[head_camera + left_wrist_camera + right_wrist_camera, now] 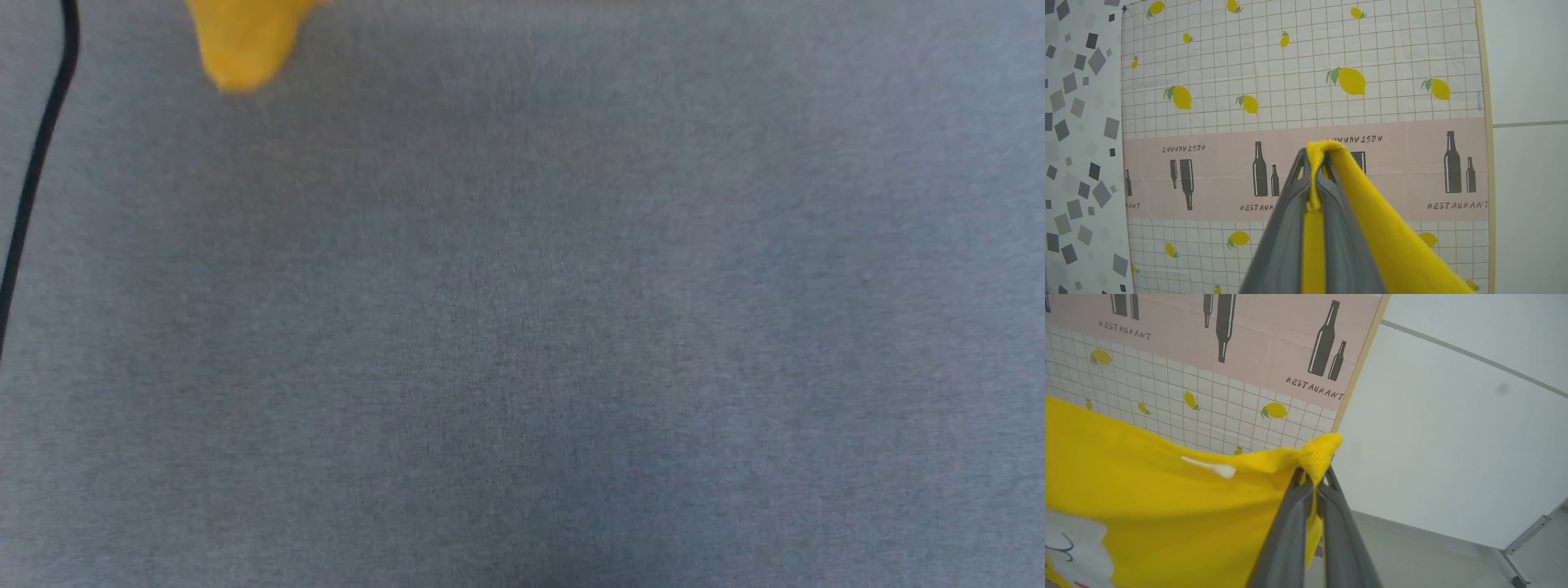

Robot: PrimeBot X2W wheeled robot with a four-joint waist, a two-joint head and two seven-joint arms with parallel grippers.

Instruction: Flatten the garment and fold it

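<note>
Closest: left gripper (pixel 1316 160) clamped on bright yellow cotton T-shirt (pixel 1384 237); right gripper (pixel 1314 476) pinches its corner. Head view: shirt tip at 11 o'clock over grey fabric surface (pixel 522 327).

My left gripper (pixel 1314 163) is pinching a fold of the shirt (pixel 1392 245), fingers pressed together with cloth running between them. My right gripper (pixel 1314 479) is clamping another bunched edge, fingers meeting at the tips.
</note>
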